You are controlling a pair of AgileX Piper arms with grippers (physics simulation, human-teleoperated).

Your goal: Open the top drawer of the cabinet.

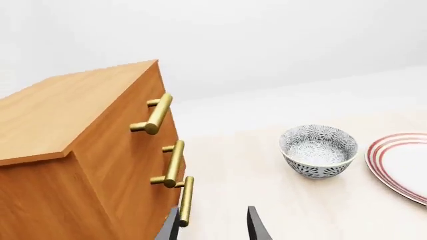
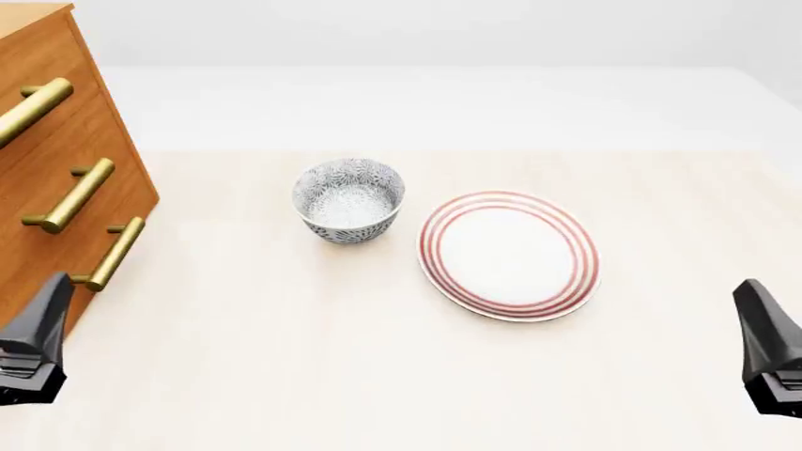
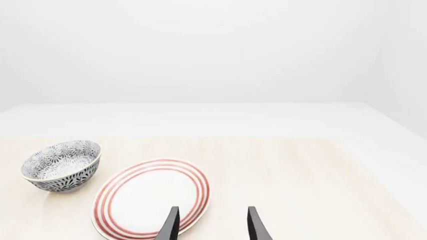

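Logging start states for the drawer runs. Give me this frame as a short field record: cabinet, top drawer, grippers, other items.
cabinet: at table's left edge, three brass-handled drawers
top drawer: looks closed, handle untouched
left gripper: open, empty, near the cabinet's lowest handle
right gripper: open, empty, well right of the plate
bowl: upright, mid-table
plate: right of bowl, apart from it

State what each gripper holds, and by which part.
Nothing is held. The left gripper and right gripper are both open and empty; the top drawer handle is untouched.
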